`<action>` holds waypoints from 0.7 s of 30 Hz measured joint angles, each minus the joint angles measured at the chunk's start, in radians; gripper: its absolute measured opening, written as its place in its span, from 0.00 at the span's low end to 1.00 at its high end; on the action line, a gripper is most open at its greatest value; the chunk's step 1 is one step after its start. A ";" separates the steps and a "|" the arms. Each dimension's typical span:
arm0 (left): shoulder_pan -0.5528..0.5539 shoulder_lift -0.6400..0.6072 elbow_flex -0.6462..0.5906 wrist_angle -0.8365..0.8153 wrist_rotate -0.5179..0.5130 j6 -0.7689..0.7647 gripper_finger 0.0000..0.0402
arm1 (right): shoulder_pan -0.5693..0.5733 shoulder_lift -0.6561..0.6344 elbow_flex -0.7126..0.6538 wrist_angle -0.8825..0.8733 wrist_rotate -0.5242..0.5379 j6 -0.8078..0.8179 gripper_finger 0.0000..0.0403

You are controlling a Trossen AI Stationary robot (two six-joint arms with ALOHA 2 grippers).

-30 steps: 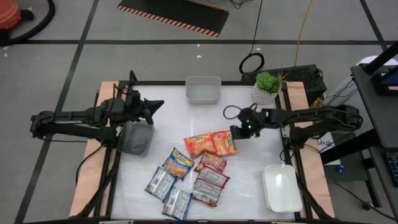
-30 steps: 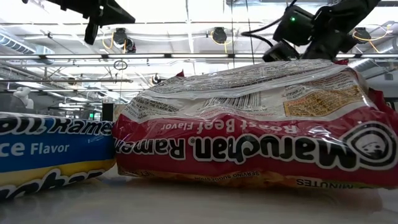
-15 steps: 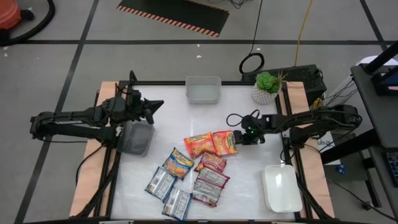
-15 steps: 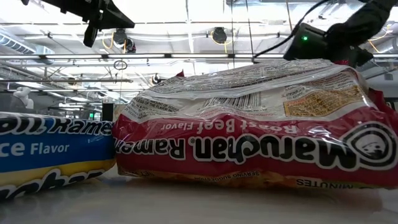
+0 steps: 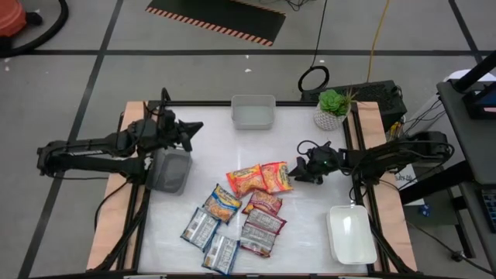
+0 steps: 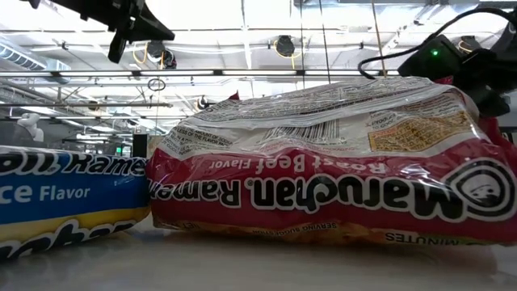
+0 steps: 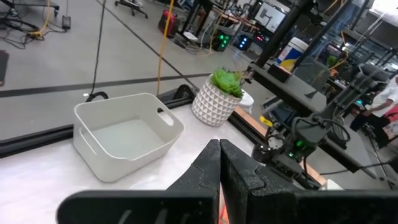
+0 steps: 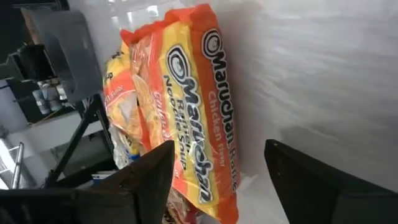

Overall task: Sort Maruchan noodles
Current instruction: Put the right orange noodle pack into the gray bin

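Note:
Several Maruchan noodle packets lie flat in a cluster mid-table: orange ones (image 5: 244, 180) (image 5: 223, 203), maroon ones (image 5: 263, 221) and blue-silver ones (image 5: 200, 227). My right gripper (image 5: 297, 173) is low and open at the right edge of the rightmost orange packet (image 5: 276, 177). In the right wrist view that packet (image 8: 205, 112) lies ahead, with its edge between the two fingers. My left gripper (image 5: 191, 128) hangs shut and empty above the table's left side, its fingers closed together (image 7: 219, 163). The low view shows a maroon packet (image 6: 323, 170) and a blue one (image 6: 65, 202) up close. My right gripper's fingers (image 8: 146, 177) come slanting down from the table's right side at the orange packet's right edge (image 8: 231, 155). Whether they touch it, I cannot tell. The packet lies flat on the table.
A grey tray (image 5: 170, 172) sits under the left arm. A white tray (image 5: 253, 112) stands at the far edge, and another white tray (image 5: 350, 234) is at the near right. A potted plant (image 5: 333, 108) stands at the far right corner.
My right gripper has sunk toward the table beside the rightmost orange packet, while its wrist has drawn back toward the table's right edge and rolled. The two orange packets have shifted slightly left; the other packets lie where they were.

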 joint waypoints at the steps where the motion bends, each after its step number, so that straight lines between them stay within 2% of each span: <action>1: 0.004 0.000 0.000 0.000 0.000 0.000 0.01 | 0.000 0.000 0.000 -0.002 0.000 0.001 0.60; 8: 0.027 0.000 0.000 -0.017 0.000 0.037 0.01 | 0.028 0.003 0.046 -0.080 0.101 0.016 0.63; 14: 0.055 0.000 0.000 -0.105 0.000 0.082 0.01 | 0.060 0.049 0.098 -0.128 0.107 -0.022 0.66; 21: 0.074 0.000 0.000 -0.113 0.005 0.133 0.01 | 0.072 0.121 0.122 -0.050 0.108 -0.022 0.61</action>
